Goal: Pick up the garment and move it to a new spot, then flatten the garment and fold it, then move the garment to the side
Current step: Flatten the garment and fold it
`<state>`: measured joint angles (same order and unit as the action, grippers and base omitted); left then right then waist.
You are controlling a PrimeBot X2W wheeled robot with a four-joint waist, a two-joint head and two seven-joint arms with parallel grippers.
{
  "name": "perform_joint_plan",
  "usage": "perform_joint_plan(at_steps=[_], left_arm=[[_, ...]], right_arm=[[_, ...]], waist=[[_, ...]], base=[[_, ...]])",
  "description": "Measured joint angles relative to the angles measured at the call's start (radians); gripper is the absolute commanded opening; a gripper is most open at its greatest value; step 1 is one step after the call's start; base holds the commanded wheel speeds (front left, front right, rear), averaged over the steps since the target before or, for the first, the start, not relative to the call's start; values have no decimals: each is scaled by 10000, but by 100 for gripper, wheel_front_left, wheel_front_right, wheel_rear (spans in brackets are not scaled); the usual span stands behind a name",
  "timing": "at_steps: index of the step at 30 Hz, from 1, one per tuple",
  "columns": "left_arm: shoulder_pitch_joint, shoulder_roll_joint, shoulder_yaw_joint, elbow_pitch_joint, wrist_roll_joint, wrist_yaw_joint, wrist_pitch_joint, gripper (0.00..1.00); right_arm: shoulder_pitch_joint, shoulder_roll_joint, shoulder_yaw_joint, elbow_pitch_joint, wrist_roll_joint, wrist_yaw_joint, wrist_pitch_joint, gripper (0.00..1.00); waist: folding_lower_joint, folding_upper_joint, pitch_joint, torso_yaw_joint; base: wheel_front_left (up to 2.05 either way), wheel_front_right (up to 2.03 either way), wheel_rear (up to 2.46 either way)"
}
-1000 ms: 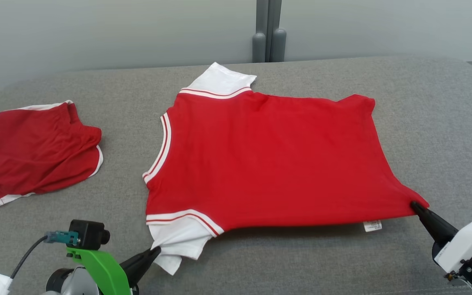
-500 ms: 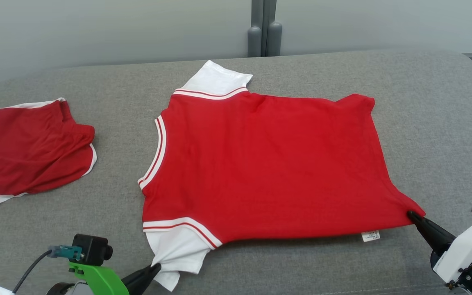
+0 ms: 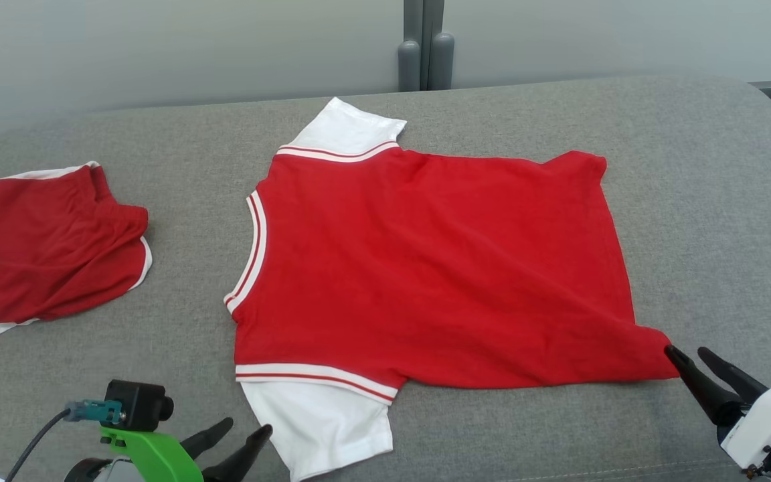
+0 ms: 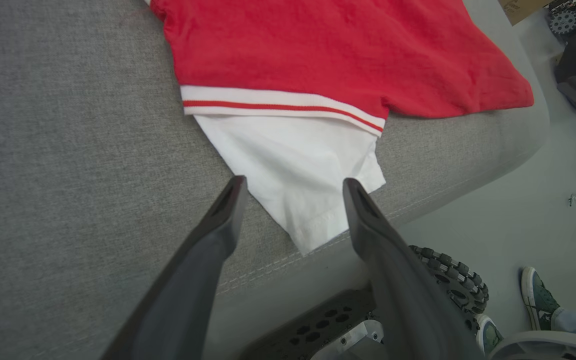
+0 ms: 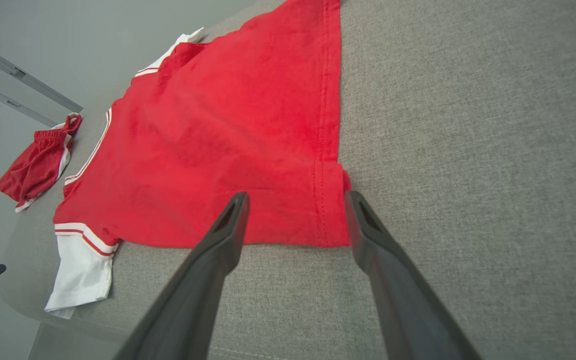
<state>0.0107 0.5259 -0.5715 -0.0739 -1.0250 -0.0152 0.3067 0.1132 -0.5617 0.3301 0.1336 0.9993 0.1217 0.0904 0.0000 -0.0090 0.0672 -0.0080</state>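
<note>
The garment (image 3: 425, 268), a red T-shirt with white sleeves and red-and-white trim, lies spread flat on the grey padded table (image 3: 693, 201), collar to the left. My left gripper (image 3: 247, 426) stands open at the near white sleeve (image 4: 293, 165), its fingers either side of the sleeve's tip, gripping nothing. My right gripper (image 3: 687, 351) is open at the near hem corner (image 5: 328, 220) of the shirt. In the right wrist view that corner lies flat between the spread fingers (image 5: 296, 196).
Red shorts (image 3: 44, 248) with white trim lie crumpled at the table's left end. The table's rounded front edge (image 4: 418, 205) runs just behind the left gripper. Below it are a knobbly wheel (image 4: 450, 280) and a person's shoe (image 4: 538, 300) on the floor.
Both grippers have opened and let go, the left of the white sleeve, the right of the hem corner. The sleeve and corner have dropped flat. The head view has shifted slightly.
</note>
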Motion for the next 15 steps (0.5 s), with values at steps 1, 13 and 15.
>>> perform_joint_plan(at_steps=[1, 13, 15], left_arm=[[0, 0, 48, -13, 25, 42, -50, 100], [7, -472, 1225, -339, 351, 698, -1770, 100], [123, -635, 1198, -343, 349, 702, -1829, 100]], right_arm=[[9, -4, -63, -6, -2, -10, -88, 100], [37, 763, -951, -692, 15, -447, -1605, 100], [125, 849, -934, -763, -125, -500, -1829, 100]], waist=[[0, 0, -22, 1], [0, 0, -82, 26], [0, 0, -65, 39]], base=[[0, 0, 0], [0, 0, 0], [0, 0, 0]])
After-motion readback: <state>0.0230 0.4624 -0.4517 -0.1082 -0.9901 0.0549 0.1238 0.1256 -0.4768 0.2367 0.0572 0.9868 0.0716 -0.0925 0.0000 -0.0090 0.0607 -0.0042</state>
